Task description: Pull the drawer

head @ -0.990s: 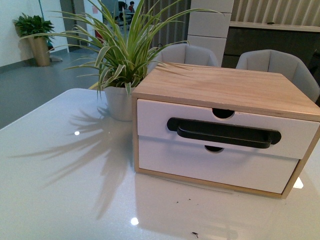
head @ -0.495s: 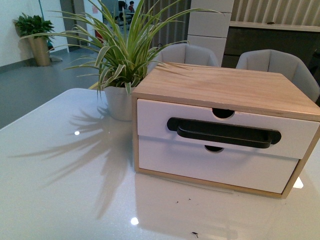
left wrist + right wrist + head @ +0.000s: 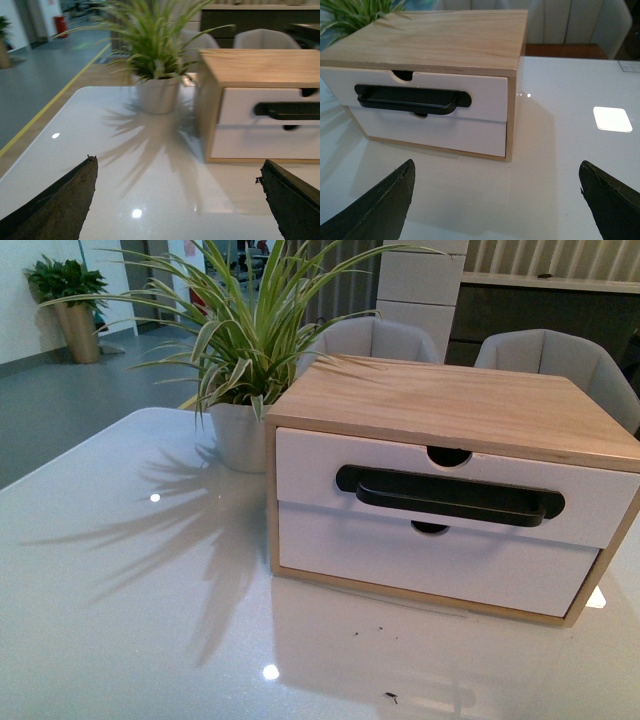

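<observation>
A light wood box (image 3: 450, 400) stands on the white table. Its upper drawer (image 3: 310, 465) has a white front, a long black bar handle (image 3: 450, 497) and a semicircular notch in its top edge, and it sits shut in the box. The front view shows neither gripper. In the left wrist view my left gripper (image 3: 177, 170) is open over bare table, short of the box and off to its plant side, with the drawer (image 3: 240, 105) ahead. My right gripper (image 3: 496, 172) is open above the table in front of the box's other corner, apart from the handle (image 3: 410, 98).
Under the drawer is a white drawer front (image 3: 400, 560) without a handle. A potted spider plant (image 3: 240, 430) stands close beside the box. Grey chairs (image 3: 560, 355) sit behind the table (image 3: 120, 590). Small dark specks lie on the glossy top before the box.
The front view has shifted slightly, so box and plant sit a little differently in frame. The drawer stays shut as before.
</observation>
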You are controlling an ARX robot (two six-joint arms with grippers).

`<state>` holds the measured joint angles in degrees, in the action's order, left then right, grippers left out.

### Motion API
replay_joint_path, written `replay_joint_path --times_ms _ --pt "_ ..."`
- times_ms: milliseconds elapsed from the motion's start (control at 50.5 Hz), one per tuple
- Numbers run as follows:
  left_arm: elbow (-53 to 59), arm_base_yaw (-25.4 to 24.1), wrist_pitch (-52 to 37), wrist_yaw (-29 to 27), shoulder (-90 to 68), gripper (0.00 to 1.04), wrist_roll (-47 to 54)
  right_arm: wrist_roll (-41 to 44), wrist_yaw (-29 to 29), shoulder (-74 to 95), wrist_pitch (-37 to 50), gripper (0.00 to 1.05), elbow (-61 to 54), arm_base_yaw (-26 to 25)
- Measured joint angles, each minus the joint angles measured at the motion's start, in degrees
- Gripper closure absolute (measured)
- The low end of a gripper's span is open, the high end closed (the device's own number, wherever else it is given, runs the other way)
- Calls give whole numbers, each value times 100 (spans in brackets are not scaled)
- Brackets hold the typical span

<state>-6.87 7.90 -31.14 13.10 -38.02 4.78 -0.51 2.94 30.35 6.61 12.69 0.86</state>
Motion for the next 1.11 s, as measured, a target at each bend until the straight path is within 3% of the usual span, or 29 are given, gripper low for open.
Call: replay_joint_path --times_ms 79,158,257,356,614,1109 --pt "-719 278 -597 599 -1526 7 549 570 448 1147 22 9 640 -31" --pt "-1434 511 -501 1270 -2640 7 1060 1154 769 2006 -205 9 1252 -39" --pt "-2524 820 264 2055 -3755 7 1893 1908 1211 2905 -656 9 2041 -39" --pt "-3405 1036 1130 2409 -4446 7 2581 2446 1552 3425 -1115 9 2579 -9" --pt "-4962 1429 2874 2476 -5504 7 3904 3392 2079 4162 -1853 9 3318 52" --pt "-7237 1884 4666 1939 -7302 7 5257 4485 2455 5211 -2444 9 4061 269"
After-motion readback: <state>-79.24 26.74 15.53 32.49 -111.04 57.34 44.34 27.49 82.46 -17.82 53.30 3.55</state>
